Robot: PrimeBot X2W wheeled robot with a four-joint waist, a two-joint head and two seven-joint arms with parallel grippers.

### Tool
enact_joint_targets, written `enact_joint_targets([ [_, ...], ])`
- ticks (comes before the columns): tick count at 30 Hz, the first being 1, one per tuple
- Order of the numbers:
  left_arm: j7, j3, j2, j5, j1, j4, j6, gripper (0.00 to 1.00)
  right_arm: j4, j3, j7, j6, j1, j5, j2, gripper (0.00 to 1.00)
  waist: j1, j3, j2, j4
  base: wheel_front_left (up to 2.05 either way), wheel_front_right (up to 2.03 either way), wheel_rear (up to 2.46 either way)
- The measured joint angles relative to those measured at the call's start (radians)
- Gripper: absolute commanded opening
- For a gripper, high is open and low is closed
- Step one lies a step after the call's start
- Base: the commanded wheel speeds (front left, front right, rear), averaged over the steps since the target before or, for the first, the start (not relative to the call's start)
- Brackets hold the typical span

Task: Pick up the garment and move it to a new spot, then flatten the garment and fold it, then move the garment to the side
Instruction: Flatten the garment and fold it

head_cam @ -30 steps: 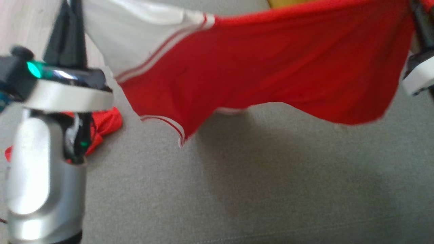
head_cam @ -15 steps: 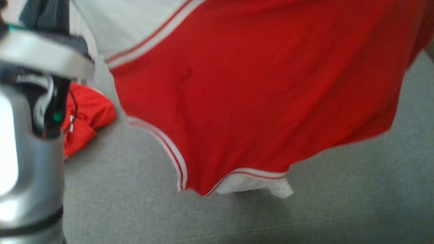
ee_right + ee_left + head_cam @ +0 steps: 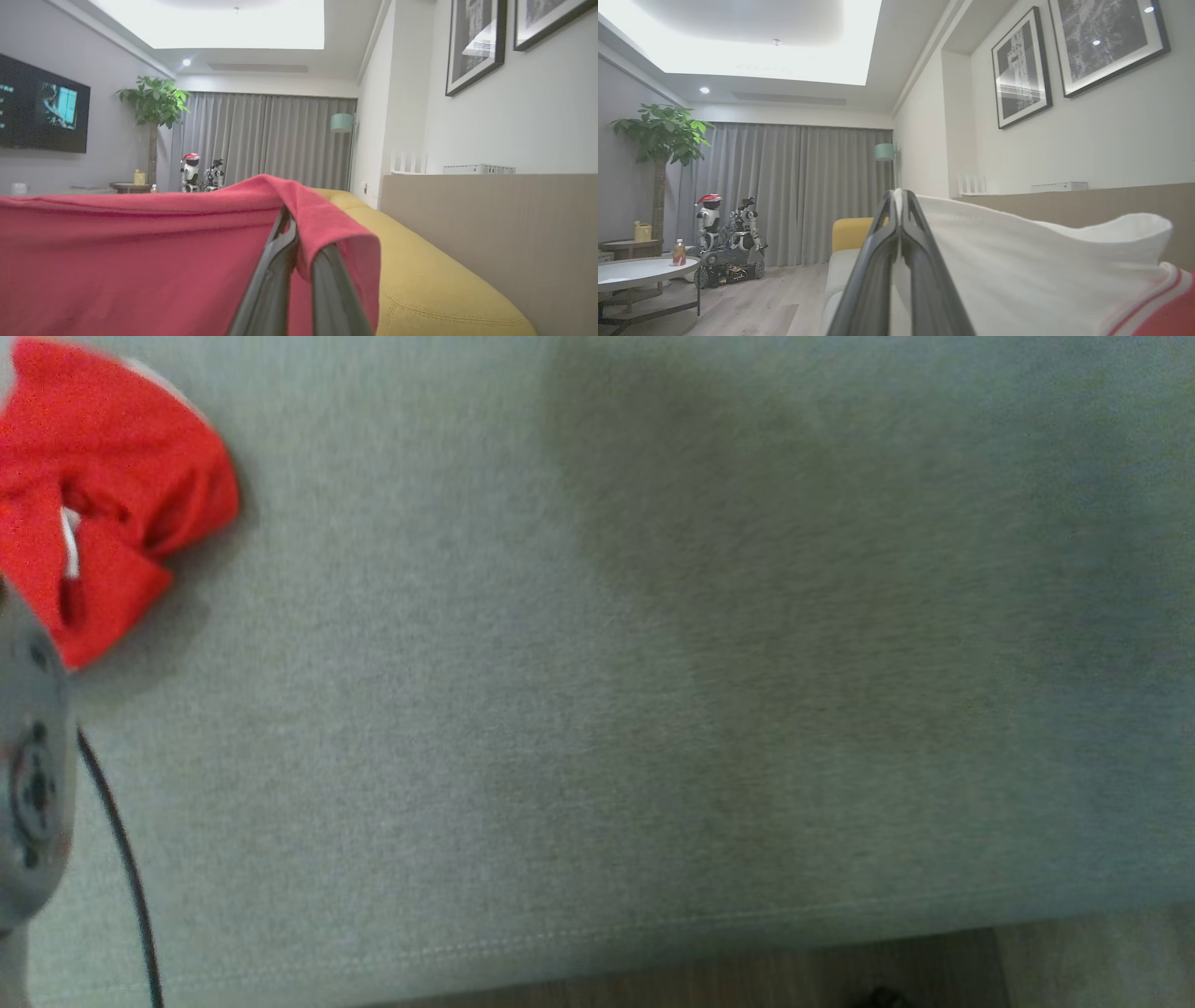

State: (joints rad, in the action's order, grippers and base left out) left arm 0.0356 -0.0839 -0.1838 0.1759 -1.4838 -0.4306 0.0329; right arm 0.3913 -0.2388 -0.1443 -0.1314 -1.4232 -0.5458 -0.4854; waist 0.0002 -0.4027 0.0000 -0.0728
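The garment is a red shirt with white sleeves and striped trim, held up in the air between both arms. In the left wrist view my left gripper [image 3: 900, 195] is shut on its white sleeve part [image 3: 1017, 266], with a strip of red [image 3: 1174, 310] at the lower right. In the right wrist view my right gripper [image 3: 293, 225] is shut on a fold of the red cloth [image 3: 140, 261], which stretches away to the left.
The head view looks down on a grey sofa cushion [image 3: 653, 728] under a broad shadow. Another crumpled red garment [image 3: 103, 513] lies at its upper left, beside a grey arm segment [image 3: 28, 775] and a black cable [image 3: 121, 859]. Wooden floor [image 3: 840, 971] runs below.
The head camera has shifted, so the crumpled red heap now sits at the upper left. The stretched garment and both grippers have left the head view.
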Motion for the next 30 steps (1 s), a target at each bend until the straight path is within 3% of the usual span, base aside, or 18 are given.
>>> enact_joint_targets([
  [4, 0.113, -0.001, 0.032, -0.009, -0.103, -0.134, -0.016, 0.00, 0.151, -0.007, 0.123, 0.000, -0.087, -0.021, 0.025, 0.00, 0.0001, -0.083, 0.0000, 0.028, 0.00, 0.00, 0.00],
  [8, 0.168, -0.026, 0.050, -0.016, -0.107, -0.252, -0.005, 0.00, 0.273, -0.051, 0.172, 0.000, -0.089, -0.086, 0.052, 0.00, 0.0002, -0.133, 0.0000, 0.066, 0.00, 0.00, 0.00],
  [16, 0.214, -0.106, 0.076, -0.033, 0.067, -0.352, 0.041, 0.00, 0.404, -0.149, 0.198, 0.000, 0.083, -0.262, 0.076, 0.00, 0.0000, -0.151, 0.0000, 0.110, 0.00, 0.00, 0.00],
  [23, 0.220, -0.216, 0.069, -0.068, 0.343, -0.367, 0.079, 0.00, 0.460, -0.225, 0.112, 0.000, 0.296, -0.422, 0.075, 0.00, -0.0003, -0.078, 0.0000, 0.116, 0.00, 0.00, 0.00],
  [30, 0.221, -0.331, 0.012, -0.068, 0.603, -0.358, 0.093, 0.00, 0.461, -0.301, -0.016, 0.000, 0.489, -0.540, 0.050, 0.00, -0.0003, 0.024, 0.0000, 0.115, 0.00, 0.00, 0.00],
])
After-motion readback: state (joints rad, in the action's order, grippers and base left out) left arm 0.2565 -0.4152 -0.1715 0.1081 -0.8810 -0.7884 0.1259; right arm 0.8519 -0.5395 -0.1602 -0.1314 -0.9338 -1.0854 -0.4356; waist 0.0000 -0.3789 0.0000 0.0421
